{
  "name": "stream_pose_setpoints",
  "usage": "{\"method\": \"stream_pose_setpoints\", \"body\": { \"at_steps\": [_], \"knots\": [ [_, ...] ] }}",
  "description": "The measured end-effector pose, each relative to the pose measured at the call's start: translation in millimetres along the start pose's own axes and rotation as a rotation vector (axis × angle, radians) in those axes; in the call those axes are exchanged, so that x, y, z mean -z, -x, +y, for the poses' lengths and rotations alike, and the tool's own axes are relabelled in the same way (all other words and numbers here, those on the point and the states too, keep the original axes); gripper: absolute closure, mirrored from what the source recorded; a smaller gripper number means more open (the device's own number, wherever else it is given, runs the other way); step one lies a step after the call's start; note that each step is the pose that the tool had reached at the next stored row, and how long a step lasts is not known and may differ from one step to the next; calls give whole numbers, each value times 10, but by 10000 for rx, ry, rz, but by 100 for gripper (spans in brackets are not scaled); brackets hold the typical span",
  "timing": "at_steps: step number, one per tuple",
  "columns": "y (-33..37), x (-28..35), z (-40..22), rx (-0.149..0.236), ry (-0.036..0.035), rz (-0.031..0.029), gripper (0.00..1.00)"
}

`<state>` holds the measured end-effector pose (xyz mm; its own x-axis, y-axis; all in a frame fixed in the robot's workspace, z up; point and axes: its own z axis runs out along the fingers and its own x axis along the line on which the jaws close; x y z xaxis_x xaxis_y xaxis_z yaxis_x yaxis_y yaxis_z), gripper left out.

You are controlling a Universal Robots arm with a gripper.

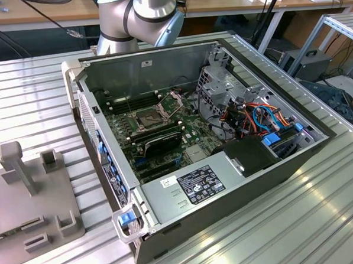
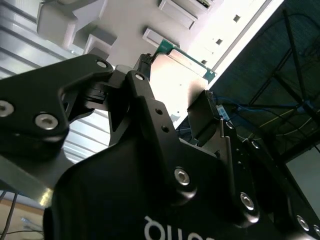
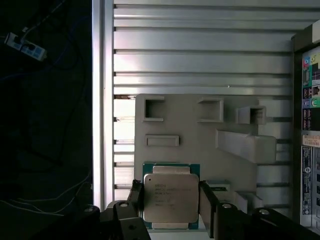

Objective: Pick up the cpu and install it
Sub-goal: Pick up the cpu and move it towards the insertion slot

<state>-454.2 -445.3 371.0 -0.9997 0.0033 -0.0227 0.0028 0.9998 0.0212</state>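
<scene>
The tool point(image 3: 171, 204) is gripping the cpu point(image 3: 171, 194) by two opposite edges, with the grey fixture plate point(image 3: 190, 127) and ribbed bench point(image 3: 200, 60) lying behind it. In the exterior view, the open computer case point(image 1: 149, 65) is occupying frame centre; a printed label point(image 1: 200, 183) is showing on the power supply point(image 1: 168, 208).

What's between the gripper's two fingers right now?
The cpu: in the first wrist view the gripper is shut on it, one finger at each side, with the grey fixture plate behind it.
</scene>
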Motion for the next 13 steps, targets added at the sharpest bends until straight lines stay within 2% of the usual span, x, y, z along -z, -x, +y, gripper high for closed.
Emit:
{"method": "stream_pose_setpoints", "body": {
  "at_steps": [13],
  "knots": [
    [16,8,0,0,-1,1,45]
  ]
}}
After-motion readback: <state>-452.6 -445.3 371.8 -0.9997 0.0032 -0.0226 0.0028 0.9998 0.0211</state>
